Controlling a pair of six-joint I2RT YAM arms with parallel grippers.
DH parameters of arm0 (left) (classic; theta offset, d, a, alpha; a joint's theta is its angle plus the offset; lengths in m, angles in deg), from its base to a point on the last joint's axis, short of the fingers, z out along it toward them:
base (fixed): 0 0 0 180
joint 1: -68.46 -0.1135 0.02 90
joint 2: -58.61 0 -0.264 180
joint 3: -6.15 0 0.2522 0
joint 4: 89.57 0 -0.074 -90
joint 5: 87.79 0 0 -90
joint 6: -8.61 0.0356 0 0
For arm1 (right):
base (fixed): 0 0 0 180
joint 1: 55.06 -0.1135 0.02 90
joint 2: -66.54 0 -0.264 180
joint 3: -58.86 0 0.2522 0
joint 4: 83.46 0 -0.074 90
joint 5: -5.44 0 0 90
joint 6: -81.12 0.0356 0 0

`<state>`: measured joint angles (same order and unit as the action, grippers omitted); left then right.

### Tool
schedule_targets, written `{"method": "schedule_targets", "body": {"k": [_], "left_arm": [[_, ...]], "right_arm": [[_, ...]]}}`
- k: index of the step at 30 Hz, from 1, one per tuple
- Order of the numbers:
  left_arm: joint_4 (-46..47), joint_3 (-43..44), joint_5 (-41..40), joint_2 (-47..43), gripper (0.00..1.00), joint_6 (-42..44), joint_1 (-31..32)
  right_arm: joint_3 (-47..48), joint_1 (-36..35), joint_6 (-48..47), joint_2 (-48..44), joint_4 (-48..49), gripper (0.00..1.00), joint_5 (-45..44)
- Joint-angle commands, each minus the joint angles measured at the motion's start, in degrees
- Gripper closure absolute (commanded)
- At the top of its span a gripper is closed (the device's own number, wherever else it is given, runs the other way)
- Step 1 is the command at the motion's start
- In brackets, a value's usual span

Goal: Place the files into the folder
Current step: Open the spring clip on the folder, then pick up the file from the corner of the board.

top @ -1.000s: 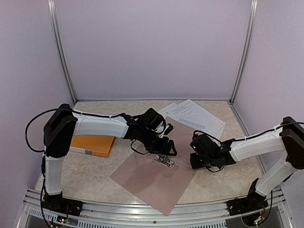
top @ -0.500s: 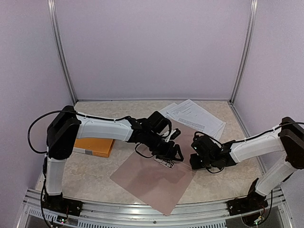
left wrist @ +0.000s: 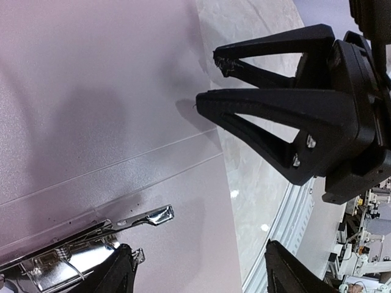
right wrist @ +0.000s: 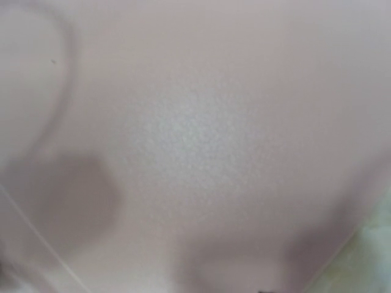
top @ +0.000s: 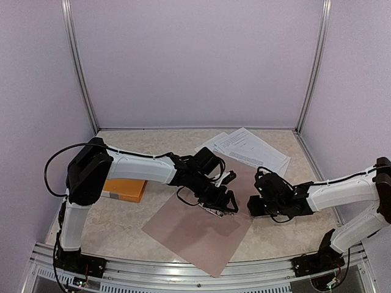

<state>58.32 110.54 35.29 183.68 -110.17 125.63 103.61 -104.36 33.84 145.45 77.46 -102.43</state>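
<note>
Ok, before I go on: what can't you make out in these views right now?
- Right wrist view: only blurred folder surface; the fingers of the right gripper don't show.
- Left wrist view: clip cut off by the bottom edge and a finger of the left gripper.
- Top view: print on the files too small to read; orange box partly under the left arm.

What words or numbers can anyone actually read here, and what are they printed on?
Paper sheets: lines of small black print, too small to read.
Orange box: pale strip along its edge, no lettering legible.
Folder and its metal clip: no writing visible.
</note>
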Motion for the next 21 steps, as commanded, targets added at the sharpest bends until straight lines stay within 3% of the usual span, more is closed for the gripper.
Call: {"method": "schedule_targets", "body": {"k": [1,7,12,21], "left_arm": [[1.87,-2.11,-0.22,-4.94,0.29,3.27,0.33],[5.02,-6.50,-4.51,-12.37,0.25,4.21,-0.18],[6.97,-10.37,-9.86,-17.44,0.23,4.24,-1.05],[6.83,-13.00,-13.85,-21.08,0.19,4.76,-2.33]], "right_arm": [[0.61,0.60,-1.36,-2.68,-2.70,0.56,-1.37],[5.95,3.85,-5.92,-4.38,-9.65,0.48,-3.58],[9.96,13.83,-12.35,-3.80,-9.94,0.42,-1.64],[27.61,31.27,-21.71,12.95,-6.63,0.27,5.46]]}}
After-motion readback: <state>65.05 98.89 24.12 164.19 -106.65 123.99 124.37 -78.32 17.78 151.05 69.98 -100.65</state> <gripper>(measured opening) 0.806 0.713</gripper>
